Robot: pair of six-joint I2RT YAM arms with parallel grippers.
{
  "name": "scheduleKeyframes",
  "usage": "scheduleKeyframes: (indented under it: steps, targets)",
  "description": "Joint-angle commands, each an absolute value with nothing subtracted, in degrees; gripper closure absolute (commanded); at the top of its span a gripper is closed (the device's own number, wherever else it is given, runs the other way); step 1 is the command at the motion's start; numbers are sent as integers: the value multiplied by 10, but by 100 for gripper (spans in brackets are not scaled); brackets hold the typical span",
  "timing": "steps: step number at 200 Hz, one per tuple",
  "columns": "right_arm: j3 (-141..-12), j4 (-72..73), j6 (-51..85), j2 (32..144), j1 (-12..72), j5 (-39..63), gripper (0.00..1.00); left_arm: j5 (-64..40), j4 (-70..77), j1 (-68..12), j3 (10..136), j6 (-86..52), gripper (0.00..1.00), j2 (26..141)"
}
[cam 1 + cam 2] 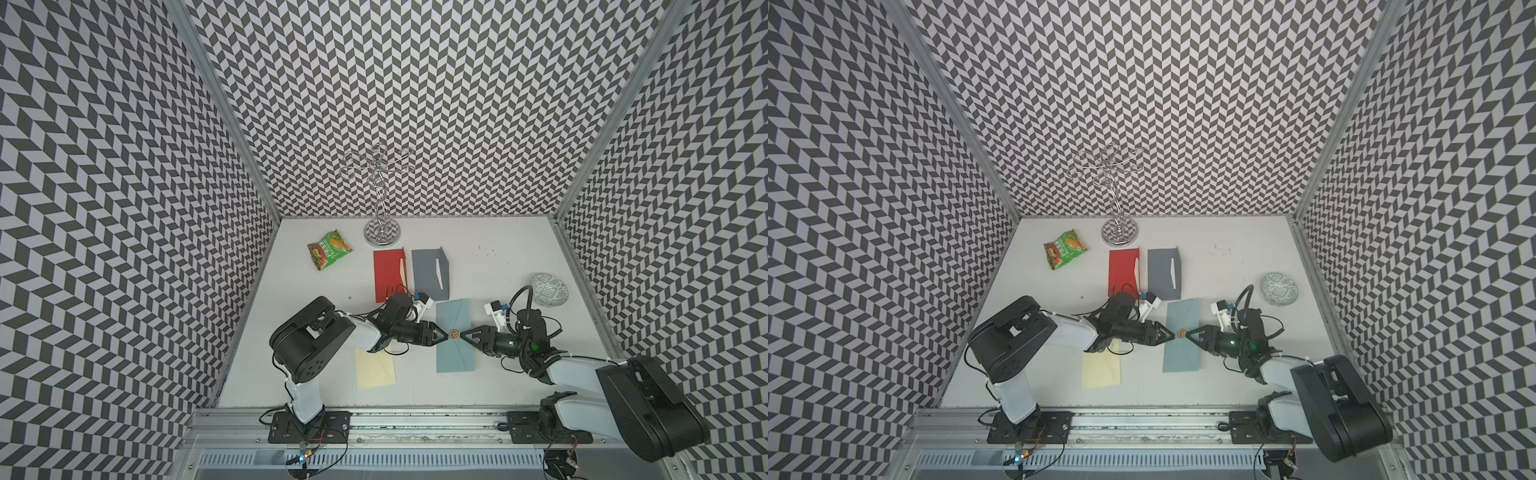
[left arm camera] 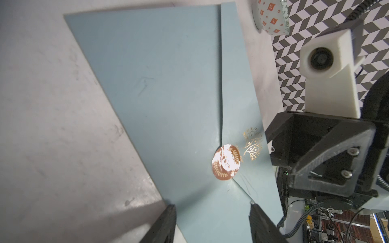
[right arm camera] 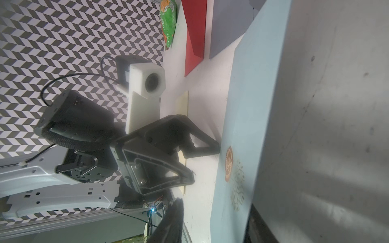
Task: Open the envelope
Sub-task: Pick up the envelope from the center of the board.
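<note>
A light blue envelope (image 1: 455, 357) (image 1: 1183, 353) lies flat mid-table, its flap held down by a round copper seal (image 1: 453, 333) (image 1: 1182, 332). My left gripper (image 1: 444, 336) (image 1: 1172, 334) points at the seal from the left and my right gripper (image 1: 463, 334) (image 1: 1187, 333) from the right, tips almost meeting over it. In the left wrist view the envelope (image 2: 168, 84) and seal (image 2: 226, 162) lie just past my open left gripper (image 2: 212, 221). The right wrist view shows my right gripper (image 3: 212, 227) with jaws apart over the envelope (image 3: 252, 105), nothing pinched, the seal (image 3: 229, 164) just ahead.
Behind lie a red envelope (image 1: 388, 274) and a grey envelope (image 1: 430, 274), both with flaps open. A pale yellow envelope (image 1: 374, 370) sits under the left arm. A green snack bag (image 1: 329, 249), a chrome wire stand (image 1: 381, 232) and a patterned bowl (image 1: 549, 289) stand further out.
</note>
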State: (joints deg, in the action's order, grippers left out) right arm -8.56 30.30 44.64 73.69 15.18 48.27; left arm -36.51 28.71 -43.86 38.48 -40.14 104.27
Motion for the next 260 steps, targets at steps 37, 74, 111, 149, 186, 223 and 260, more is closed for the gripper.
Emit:
scheduleKeyframes:
  steps: [37,74,111,149,186,223,260]
  targets:
    - [-91,336,452,755,153,489,64,-367,271,-439,389,-393,41,1046]
    - [-95,311,446,758,152,474,77,-361,268,-439,387,-391,41,1038]
    - [-94,290,439,729,146,464,97,-324,272,-434,368,-396,42,1005]
    - [-100,218,412,638,139,427,100,-290,293,-418,334,-402,41,940]
    - [-107,202,408,551,139,415,100,-249,311,-410,300,-402,41,866]
    - [-95,252,409,481,139,419,100,-192,332,-397,266,-412,41,794]
    - [-98,319,411,489,144,475,100,-217,387,-373,240,-428,40,743]
